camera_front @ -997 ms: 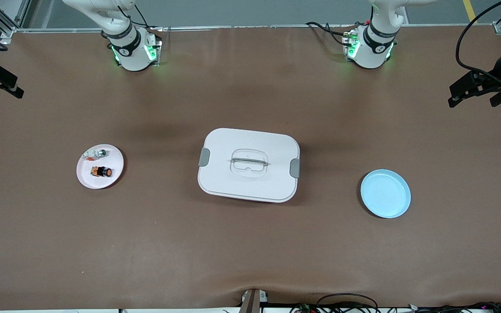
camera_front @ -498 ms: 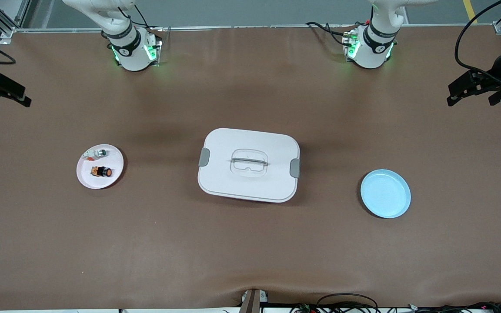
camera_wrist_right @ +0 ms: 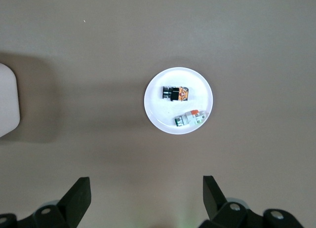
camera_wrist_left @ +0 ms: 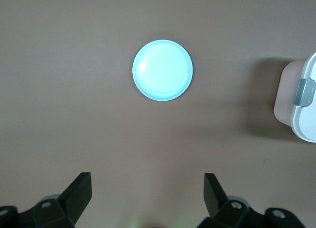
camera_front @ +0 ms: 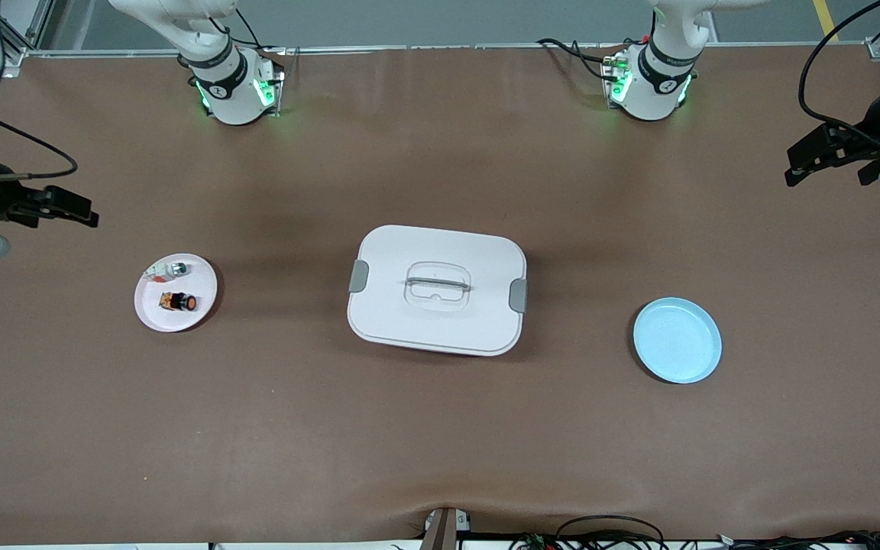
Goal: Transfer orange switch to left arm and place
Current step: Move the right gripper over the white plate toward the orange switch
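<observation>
The orange switch (camera_front: 179,302) lies on its side on a small pink plate (camera_front: 199,286) toward the right arm's end of the table. It also shows in the right wrist view (camera_wrist_right: 175,94), on the plate (camera_wrist_right: 177,77). My right gripper (camera_front: 82,215) hangs open and empty in the air near that end, short of the plate; its fingers stand wide apart in its wrist view (camera_wrist_right: 146,193). The white box (camera_front: 437,289) sits lid-on at mid-table. My left gripper (camera_front: 810,164) is open and empty, high over the left arm's end (camera_wrist_left: 148,193).
A silver-and-white part (camera_front: 169,269) shares the pink plate, also seen in the right wrist view (camera_wrist_right: 189,119). A light-blue plate (camera_front: 677,340) lies bare toward the left arm's end and shows in the left wrist view (camera_wrist_left: 162,70). The box's latched edge (camera_wrist_left: 301,104) shows there too.
My right gripper has moved in from the table's end toward the pink plate. The left gripper has barely shifted. Nothing on the table has moved.
</observation>
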